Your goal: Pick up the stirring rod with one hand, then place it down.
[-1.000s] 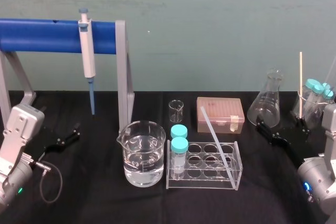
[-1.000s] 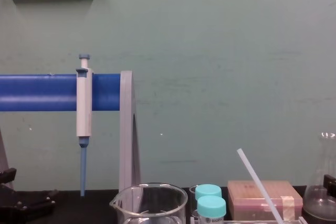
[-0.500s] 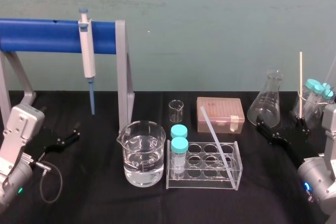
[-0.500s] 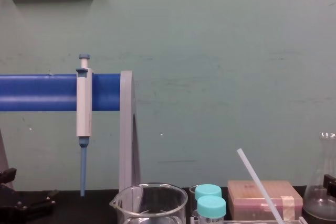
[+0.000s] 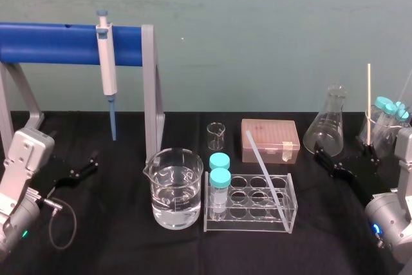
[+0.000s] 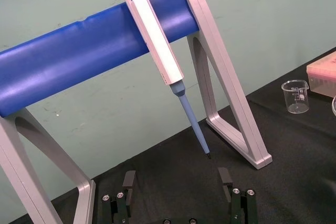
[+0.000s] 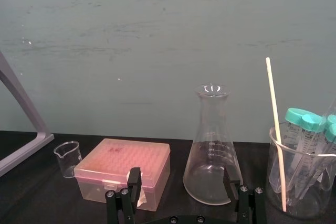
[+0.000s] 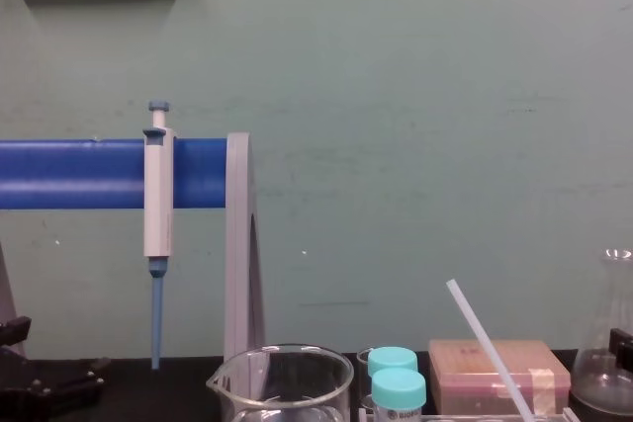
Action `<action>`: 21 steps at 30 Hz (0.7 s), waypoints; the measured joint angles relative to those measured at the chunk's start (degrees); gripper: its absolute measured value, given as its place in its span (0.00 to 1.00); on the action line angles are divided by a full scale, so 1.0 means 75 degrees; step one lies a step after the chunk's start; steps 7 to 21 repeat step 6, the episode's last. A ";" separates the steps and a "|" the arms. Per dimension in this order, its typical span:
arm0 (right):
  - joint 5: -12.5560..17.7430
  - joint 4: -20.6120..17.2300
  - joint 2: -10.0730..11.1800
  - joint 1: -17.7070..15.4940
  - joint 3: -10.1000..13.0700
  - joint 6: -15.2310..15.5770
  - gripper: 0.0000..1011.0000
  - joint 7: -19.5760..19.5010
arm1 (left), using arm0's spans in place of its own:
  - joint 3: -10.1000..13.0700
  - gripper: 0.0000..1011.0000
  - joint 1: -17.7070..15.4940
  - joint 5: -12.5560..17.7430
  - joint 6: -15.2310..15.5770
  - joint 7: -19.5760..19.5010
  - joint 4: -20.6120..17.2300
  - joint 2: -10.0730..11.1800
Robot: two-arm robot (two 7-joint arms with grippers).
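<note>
Standing wide open, right gripper [image 5: 349, 159] risks clipping the flask [image 5: 326, 127] ahead when reaching left for the stirring rod [image 5: 264, 170]; left gripper [image 6: 177, 177] parked, spread.

Stirring rod [image 5: 265, 166] translucent, smooth; beaker [image 5: 168, 167] glossy glass; tablecloth [image 5: 116, 239] matt.

Lower end of the stirring rod [image 8: 485, 351] beyond the chest view's bottom edge.
</note>
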 joint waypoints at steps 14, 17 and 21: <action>0.0000 0.0000 0.0000 0.0000 0.0000 0.0000 0.99 0.0000 | 0.0000 0.99 0.0000 0.0000 0.0000 0.0000 0.0000 0.0000; 0.0000 0.0000 0.0000 0.0000 0.0000 0.0000 0.99 0.0000 | 0.0000 0.99 0.0000 0.0000 0.0000 0.0000 0.0000 0.0000; 0.0000 0.0000 0.0000 0.0000 0.0000 0.0000 0.99 0.0000 | 0.0000 0.99 0.0000 0.0000 0.0000 0.0000 0.0000 0.0000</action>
